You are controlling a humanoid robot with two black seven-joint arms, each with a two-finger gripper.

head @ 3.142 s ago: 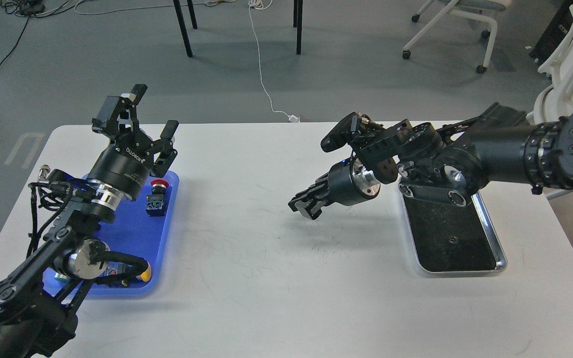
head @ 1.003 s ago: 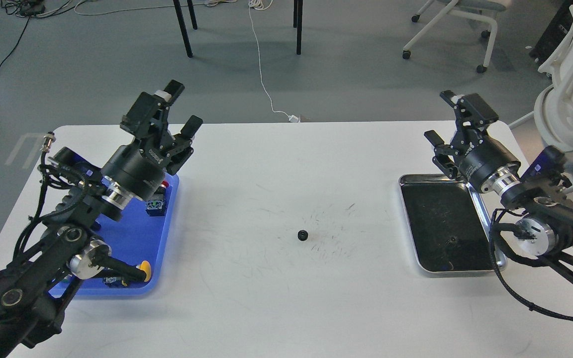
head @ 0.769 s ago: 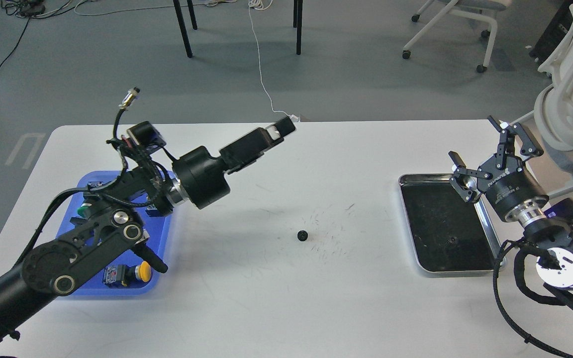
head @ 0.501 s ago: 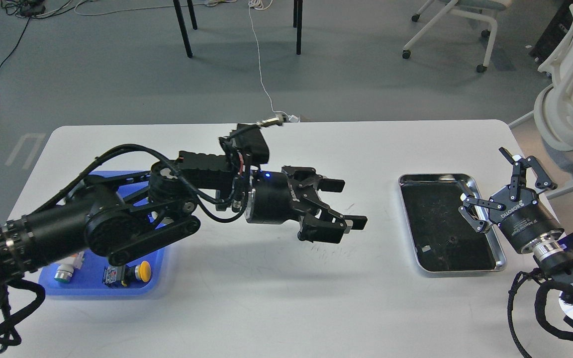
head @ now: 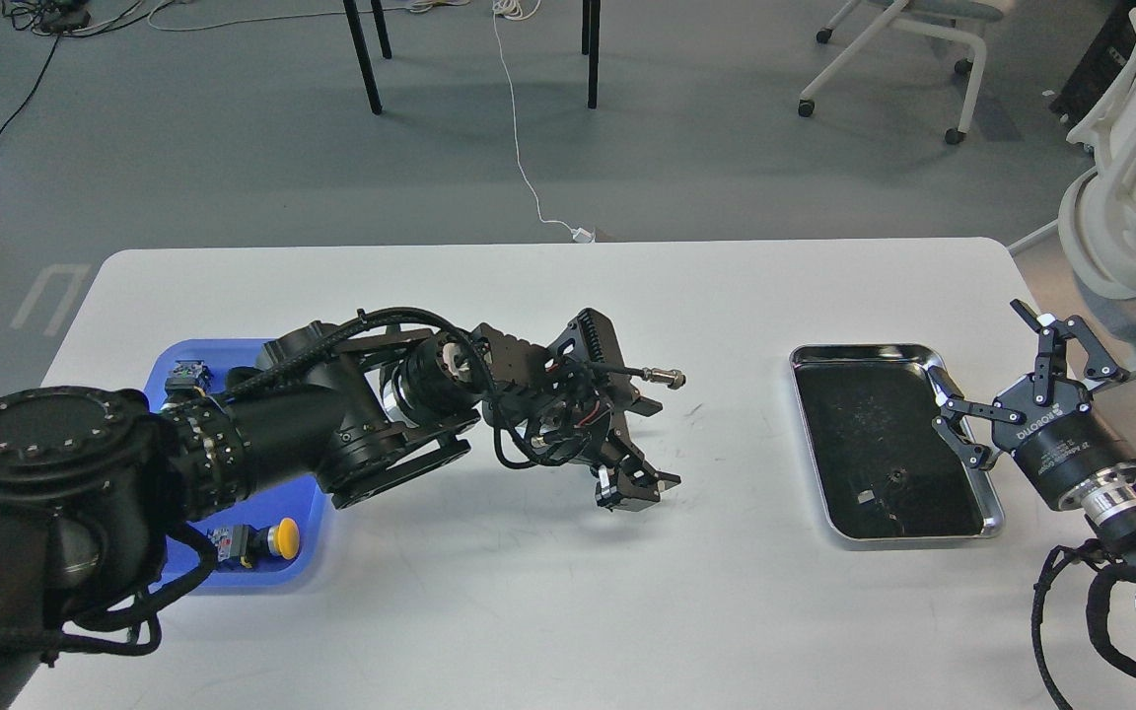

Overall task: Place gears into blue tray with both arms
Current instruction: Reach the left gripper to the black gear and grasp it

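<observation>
My left arm reaches from the blue tray (head: 304,552) across to the middle of the table. Its gripper (head: 635,485) points down at the tabletop, where its dark fingers stand apart. No gear shows on the table there. One small whitish piece (head: 895,481) lies on the black liner of the steel tray (head: 994,513). My right gripper (head: 977,341) hovers open and empty over that tray's right rim, well above the piece.
A yellow-capped push-button switch (head: 270,539) lies in the blue tray's near corner, and another switch (head: 184,378) sits at its far left. A loose cable plug (head: 665,376) sticks out from the left wrist. A white chair (head: 1125,197) stands off the table's right end.
My left arm swung from over the blue tray to the table centre and tipped its gripper down, covering the gear there. My right arm pulled back to the right.
</observation>
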